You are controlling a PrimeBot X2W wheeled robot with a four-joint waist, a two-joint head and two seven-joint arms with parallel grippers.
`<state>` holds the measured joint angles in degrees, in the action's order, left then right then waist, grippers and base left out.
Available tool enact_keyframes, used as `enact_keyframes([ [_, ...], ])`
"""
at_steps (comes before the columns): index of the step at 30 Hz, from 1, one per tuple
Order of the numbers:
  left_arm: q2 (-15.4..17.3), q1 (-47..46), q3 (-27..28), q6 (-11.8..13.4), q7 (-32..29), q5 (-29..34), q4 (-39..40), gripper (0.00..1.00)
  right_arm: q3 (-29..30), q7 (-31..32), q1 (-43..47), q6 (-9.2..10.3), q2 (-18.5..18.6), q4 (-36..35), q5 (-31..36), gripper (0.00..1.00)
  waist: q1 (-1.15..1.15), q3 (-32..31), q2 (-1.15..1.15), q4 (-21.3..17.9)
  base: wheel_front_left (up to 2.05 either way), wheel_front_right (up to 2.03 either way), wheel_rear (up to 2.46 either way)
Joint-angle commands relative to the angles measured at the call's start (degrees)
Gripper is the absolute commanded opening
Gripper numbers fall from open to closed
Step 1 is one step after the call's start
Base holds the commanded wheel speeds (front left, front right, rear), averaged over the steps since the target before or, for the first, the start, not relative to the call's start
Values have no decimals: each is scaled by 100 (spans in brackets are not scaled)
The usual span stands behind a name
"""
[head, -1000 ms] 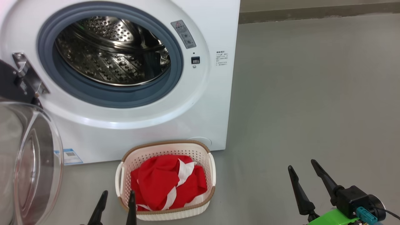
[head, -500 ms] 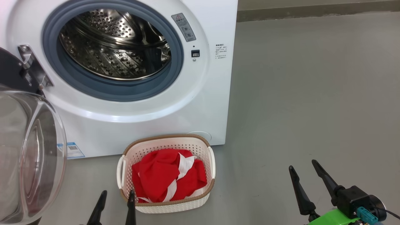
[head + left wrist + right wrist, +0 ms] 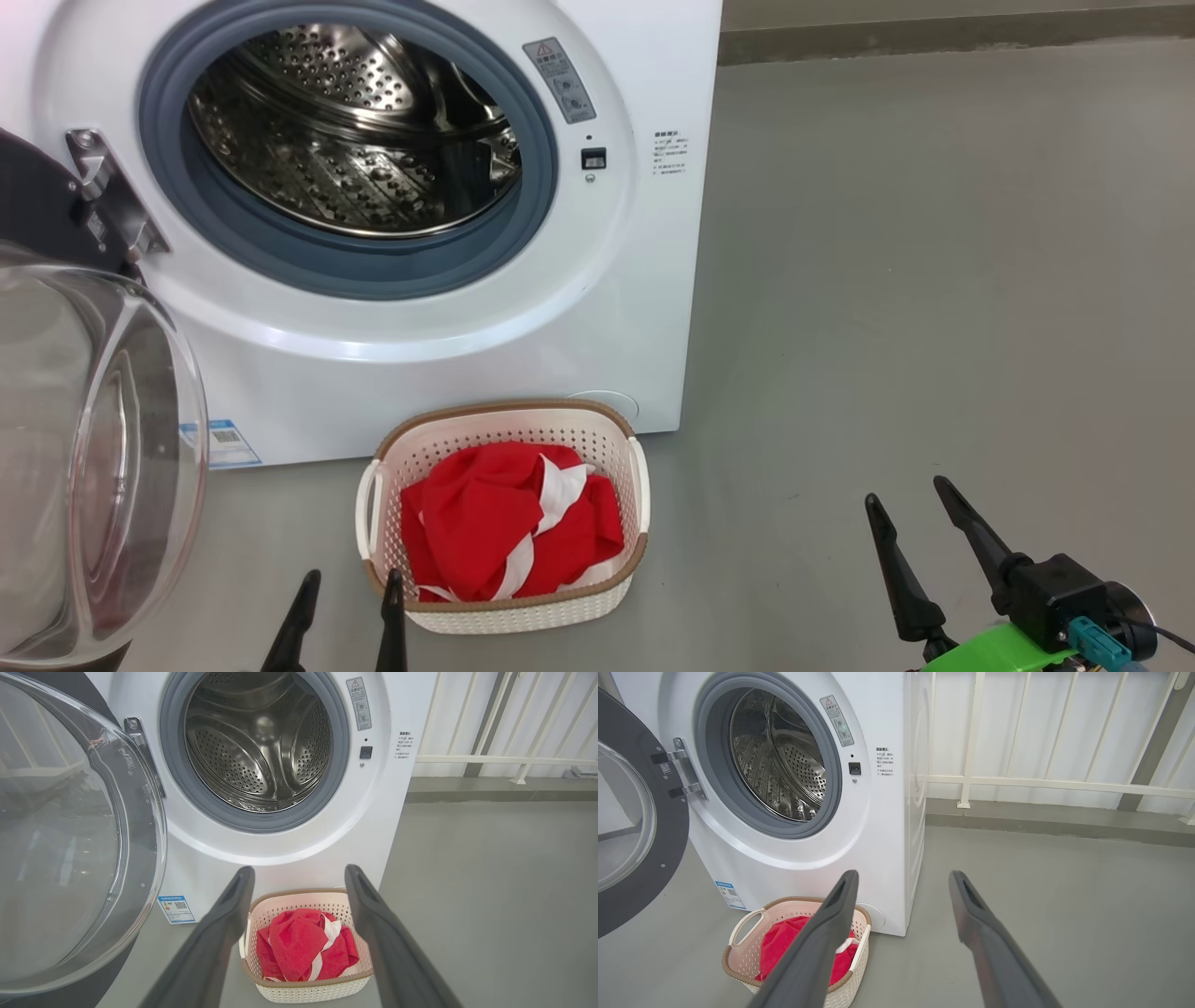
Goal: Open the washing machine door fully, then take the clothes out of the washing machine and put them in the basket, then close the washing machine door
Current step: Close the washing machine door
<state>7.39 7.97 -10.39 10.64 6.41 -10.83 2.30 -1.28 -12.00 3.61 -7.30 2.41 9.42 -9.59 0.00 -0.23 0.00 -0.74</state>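
Observation:
The white washing machine (image 3: 597, 308) stands with its door (image 3: 103, 448) swung wide open to the left; the steel drum (image 3: 355, 140) looks bare. On the floor in front sits the cream basket (image 3: 509, 611) holding the red clothes (image 3: 485, 532) with white stripes. My left gripper (image 3: 353, 579) is open at the bottom edge, just left of the basket's near corner. My right gripper (image 3: 904, 493) is open over bare floor, well right of the basket. The wrist views show the basket (image 3: 299, 994) (image 3: 742, 963), the clothes (image 3: 299, 947) (image 3: 784, 942) and the door (image 3: 70, 858) (image 3: 640, 858).
Grey floor (image 3: 934, 280) spreads wide to the right of the machine. A white railing (image 3: 1041, 784) and a low kerb (image 3: 1041, 821) run along the back. The open door juts out at the left, close to my left arm.
The head camera has shifted, so the machine and basket sit slightly differently in the picture. Both grippers stay open and keep their places.

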Motion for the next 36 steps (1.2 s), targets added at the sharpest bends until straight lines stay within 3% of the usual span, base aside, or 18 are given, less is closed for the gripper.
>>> enact_keyframes([
  [1, 64, -209, 176, 51, 61, -41, 144, 100, -121, 7, -73, -19, 47, -159, -33, 100, 0, 6, 0, 13, 0, 0, 0],
  [12, 74, -243, 184, 124, 105, -58, 164, 100, -100, 7, -50, -19, 47, -169, -26, 100, 0, 3, 0, 318, 0, 0, 0],
  [28, 125, -156, 232, 213, 140, -135, 264, 100, -154, 18, -80, -19, 47, -237, -47, 100, 0, -55, 0, 1852, 0, 0, 0],
  [36, 155, -129, 260, 230, 134, -205, 279, 100, -235, -16, -105, -19, 47, -196, -87, 100, 0, -94, 0, 2395, 0, 0, 0],
])
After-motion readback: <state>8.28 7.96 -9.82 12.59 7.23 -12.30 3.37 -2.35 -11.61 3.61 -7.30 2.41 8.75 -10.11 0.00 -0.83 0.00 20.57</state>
